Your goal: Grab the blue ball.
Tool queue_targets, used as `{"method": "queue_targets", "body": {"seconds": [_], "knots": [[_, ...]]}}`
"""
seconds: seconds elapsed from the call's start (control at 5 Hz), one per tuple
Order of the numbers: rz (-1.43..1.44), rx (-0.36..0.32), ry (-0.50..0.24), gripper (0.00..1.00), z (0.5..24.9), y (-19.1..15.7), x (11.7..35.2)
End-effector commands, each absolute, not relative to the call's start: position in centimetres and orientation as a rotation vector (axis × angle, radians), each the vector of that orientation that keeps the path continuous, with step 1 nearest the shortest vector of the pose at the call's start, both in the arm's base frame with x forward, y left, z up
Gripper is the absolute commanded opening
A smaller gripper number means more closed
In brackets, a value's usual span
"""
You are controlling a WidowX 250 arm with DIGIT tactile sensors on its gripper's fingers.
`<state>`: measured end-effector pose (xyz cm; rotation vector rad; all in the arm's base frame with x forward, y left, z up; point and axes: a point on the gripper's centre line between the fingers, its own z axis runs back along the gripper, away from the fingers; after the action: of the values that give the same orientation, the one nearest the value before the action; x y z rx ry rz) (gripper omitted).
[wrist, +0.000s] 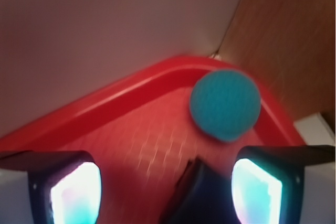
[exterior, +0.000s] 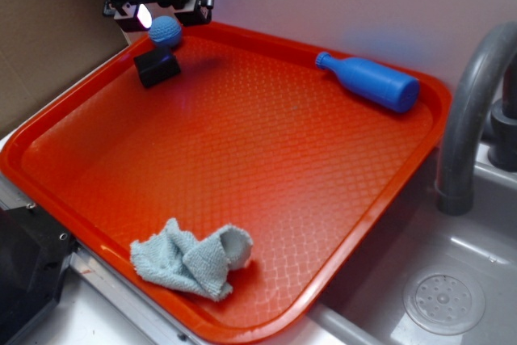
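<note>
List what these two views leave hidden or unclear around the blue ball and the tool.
- Exterior view: the tool is cut off by the top edge; whether it is open or shut on the blue ball is unclear.
- Wrist view: motion blur smears the ball and the tray; the glowing fingertips are cropped below.

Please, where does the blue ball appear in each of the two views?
Exterior: the blue ball is at the top left, behind the black block.
Wrist: it is right of centre, above the block.
Shared landmark: the red tray's far rim.
</note>
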<state>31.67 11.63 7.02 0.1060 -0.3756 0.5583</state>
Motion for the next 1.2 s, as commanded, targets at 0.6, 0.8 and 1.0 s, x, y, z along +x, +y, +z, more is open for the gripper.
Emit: {"method": "queue_targets", "body": {"seconds": [0.6,0.8,1.0], "knots": [[0.696,0.28,-0.41,1.0,7.4,19.5,32.1],[0.68,0.263,-0.387,1.0,6.7,19.3,32.2],[0.667,0.268,-0.386,0.0,6.5,18.6,32.3]]}}
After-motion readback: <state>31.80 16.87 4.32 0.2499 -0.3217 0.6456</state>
